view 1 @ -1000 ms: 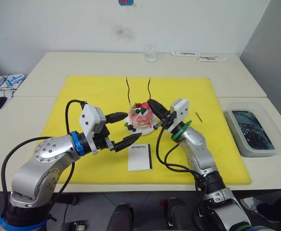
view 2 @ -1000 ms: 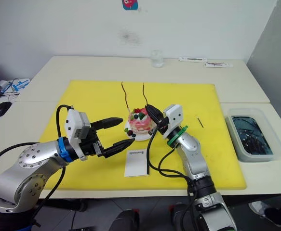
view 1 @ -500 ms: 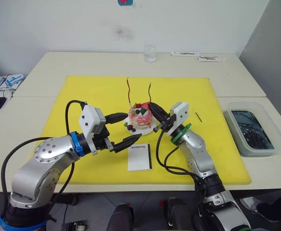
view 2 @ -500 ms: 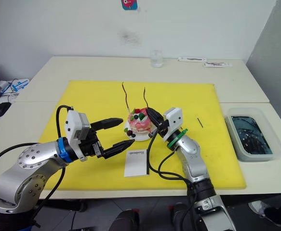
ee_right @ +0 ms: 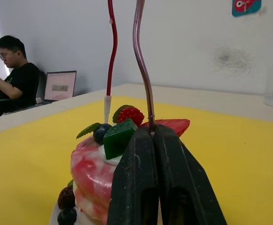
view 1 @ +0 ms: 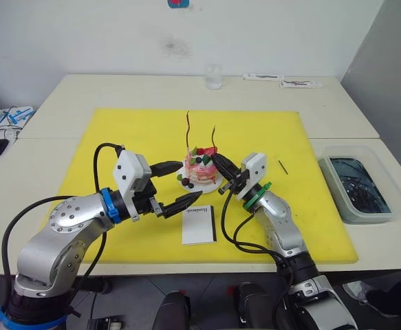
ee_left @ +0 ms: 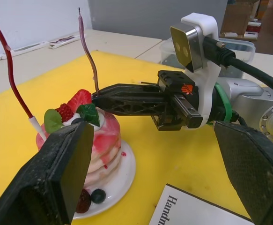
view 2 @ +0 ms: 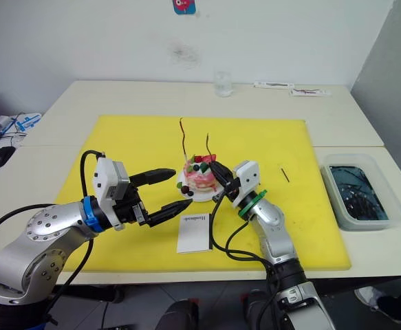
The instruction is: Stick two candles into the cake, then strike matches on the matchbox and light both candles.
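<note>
cake: the cake (view 1: 200, 167) sits on its white plate (view 1: 188, 184) mid yellow mat (view 1: 117, 137), between both arms; strawberry and berries on top
candles: first candle (ee_right: 110, 51) already stands in the top, pale end down in the frosting, leaning a bit; second candle (ee_right: 143, 65) is upright at the strawberry side, lower end pinched in the right gripper (ee_right: 150, 133)
right fingers: closed together on the second candle, tips level with the cake top
left fingers: left gripper (view 1: 176, 184) spread wide, holding nothing, beside the cake just above the matchbox (view 1: 199, 224)
step: seating candle two, by my read; push straight down along the stick, keep it vertical, let go only once it holds; stick is thin and wavy so side load will likely bend it or tip the first one
next: matches; one short dark stick (view 1: 283, 166) lies on the mat right of the cake
hard to tell: whether candle two's tip is already in the cake, since the fingers cover it; second match not made out; bin (view 1: 357, 185) contents at the desk edge unclear
</note>
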`<state>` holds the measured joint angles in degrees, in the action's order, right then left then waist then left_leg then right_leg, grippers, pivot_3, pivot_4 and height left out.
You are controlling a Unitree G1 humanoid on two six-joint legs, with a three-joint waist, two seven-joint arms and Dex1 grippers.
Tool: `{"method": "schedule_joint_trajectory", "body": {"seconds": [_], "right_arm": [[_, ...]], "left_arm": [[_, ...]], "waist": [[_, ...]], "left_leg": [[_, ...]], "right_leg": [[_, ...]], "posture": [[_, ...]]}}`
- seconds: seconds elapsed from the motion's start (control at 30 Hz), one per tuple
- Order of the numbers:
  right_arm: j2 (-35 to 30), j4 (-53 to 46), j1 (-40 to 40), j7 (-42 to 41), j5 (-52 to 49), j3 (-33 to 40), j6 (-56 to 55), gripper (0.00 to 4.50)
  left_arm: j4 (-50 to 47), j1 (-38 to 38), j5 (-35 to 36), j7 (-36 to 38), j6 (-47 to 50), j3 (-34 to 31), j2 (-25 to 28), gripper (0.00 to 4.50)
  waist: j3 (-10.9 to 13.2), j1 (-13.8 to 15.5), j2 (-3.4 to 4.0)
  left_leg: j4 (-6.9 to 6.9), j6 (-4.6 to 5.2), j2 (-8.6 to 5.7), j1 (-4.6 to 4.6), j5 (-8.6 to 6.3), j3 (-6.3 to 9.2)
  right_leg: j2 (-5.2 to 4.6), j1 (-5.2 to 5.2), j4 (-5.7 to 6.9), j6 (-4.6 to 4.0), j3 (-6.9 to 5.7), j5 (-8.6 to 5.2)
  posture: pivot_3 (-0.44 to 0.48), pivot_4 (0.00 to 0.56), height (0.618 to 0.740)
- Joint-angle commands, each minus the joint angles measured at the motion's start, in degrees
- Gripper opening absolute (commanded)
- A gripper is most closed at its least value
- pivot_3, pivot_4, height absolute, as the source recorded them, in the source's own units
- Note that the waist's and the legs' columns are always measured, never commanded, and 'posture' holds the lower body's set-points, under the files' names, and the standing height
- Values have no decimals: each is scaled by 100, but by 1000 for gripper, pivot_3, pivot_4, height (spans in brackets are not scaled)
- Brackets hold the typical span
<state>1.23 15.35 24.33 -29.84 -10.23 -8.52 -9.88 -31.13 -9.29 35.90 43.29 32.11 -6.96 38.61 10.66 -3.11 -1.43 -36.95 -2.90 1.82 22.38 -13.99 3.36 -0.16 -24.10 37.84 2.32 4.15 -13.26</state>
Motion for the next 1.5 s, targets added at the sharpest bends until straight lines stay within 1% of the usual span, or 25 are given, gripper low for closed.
{"method": "schedule_joint_trajectory", "body": {"seconds": [0.03, 0.27, 0.33, 0.4, 0.6, 0.8, 0.93, 1.07, 1.13, 1.2, 1.23, 1.3, 1.37, 1.47, 1.5], "right_arm": [[59, 91, -25, -8, 21, -39, -12, 23], [109, -161, -31, -107, -106, -53, 13, 23], [129, -217, -17, -80, -138, -8, 21, 474], [122, -311, -2, -76, -148, 9, 31, 1049], [7, -762, 19, -107, -196, 7, 196, 3210], [-198, -1464, -116, -94, -317, 2, 684, 3210], [-742, -2313, -499, -439, -492, -87, 1245, 3210], [-1529, -3222, -875, -773, -704, -45, 1869, 3210], [-1908, -3611, -1019, -947, -840, -23, 2161, 3210], [-2358, -3919, -1156, -1193, -899, -19, 2413, 2829], [-2514, -4012, -1201, -1282, -919, -20, 2484, 2586], [-2987, -4163, -1230, -1422, -737, -64, 2723, 1915], [-3379, -4279, -1187, -1534, -623, -141, 3047, 1115], [-3778, -4398, -1019, -1623, -454, -315, 3412, 30], [-3843, -4426, -944, -1617, -402, -364, 3521, 30]], "left_arm": [[-84, -61, -3, 4, -76, -47, 29, 4500], [-111, -63, -20, -25, -70, -29, 24, 4500], [-115, -72, -32, -34, -73, -18, 24, 4500], [-116, -84, -47, -39, -76, -7, 25, 4500], [-113, -102, -99, -42, -90, -6, 30, 4500], [-91, -28, -184, -47, -141, -46, 31, 4500], [4, 91, 102, 164, 168, -303, 260, 4500], [275, 154, 828, 442, 1000, -809, 822, 4500], [397, 182, 1451, 505, 1686, -1069, 1073, 4500], [493, 348, 2006, 702, 2353, -1246, 1402, 4500], [515, 425, 2168, 790, 2551, -1288, 1529, 4500], [514, 636, 2405, 917, 3028, -1199, 1836, 4500], [600, 670, 2696, 747, 3425, -1154, 1846, 4500], [1005, 367, 3304, 59, 4150, -1130, 1526, 4500], [1199, 237, 3533, -190, 4394, -1106, 1374, 4500]], "waist": [[0, -1, 0], [0, -2, 0], [0, -3, 0], [1, -3, 1], [1, -3, 1], [2, -2, 2], [2, 0, 2], [5, -9, 3], [6, -12, 3], [7, -16, 2], [7, -17, 2], [9, -18, 2], [12, -14, 2], [16, -8, -4], [17, -11, -6]], "left_leg": [[0, 0, 0, 0, 0, 0], [0, 0, 0, -1, 0, 0], [0, 0, 0, 0, 0, 0], [1, 0, 0, 0, 0, 0], [2, 0, 0, 2, 0, 0], [4, 0, 0, 3, 0, 1], [6, 0, 0, 6, 0, 2], [8, 0, 0, 8, -1, 2], [8, 0, 1, 8, -1, 3], [8, 0, 2, 7, -1, 3], [8, 0, 2, 8, -1, 3], [9, -1, 2, 7, -2, 1], [8, -1, 2, 8, -2, 0], [8, -1, 2, 8, -2, 5], [8, -1, 2, 8, -2, 6]], "right_leg": [[0, 0, 0, 0, 0, 0], [0, 0, 0, -1, 0, 0], [0, 0, 0, -1, 0, -1], [0, -1, 0, -2, 0, -1], [0, -2, -2, -3, 0, -2], [0, -3, -2, -3, 0, -3], [0, -3, -5, -4, -2, -8], [-1, -7, -6, -4, -2, -12], [-1, -10, -5, -6, -4, -13], [-1, -11, -5, -6, -4, -14], [-1, -11, -6, -6, -4, -14], [-2, -10, -11, -6, -3, -16], [-3, -11, -13, -6, -3, -16], [-3, -12, -14, -6, -7, -16], [-3, -11, -14, -6, -7, -16]], "posture": [[0, 150, 740], [0, 150, 740], [0, 150, 740], [0, 150, 740], [0, 150, 740], [0, 150, 740], [0, 150, 740], [0, 150, 740], [0, 150, 740], [0, 150, 740], [0, 150, 740], [0, 150, 740], [0, 150, 740], [0, 150, 740], [0, 150, 740]]}}
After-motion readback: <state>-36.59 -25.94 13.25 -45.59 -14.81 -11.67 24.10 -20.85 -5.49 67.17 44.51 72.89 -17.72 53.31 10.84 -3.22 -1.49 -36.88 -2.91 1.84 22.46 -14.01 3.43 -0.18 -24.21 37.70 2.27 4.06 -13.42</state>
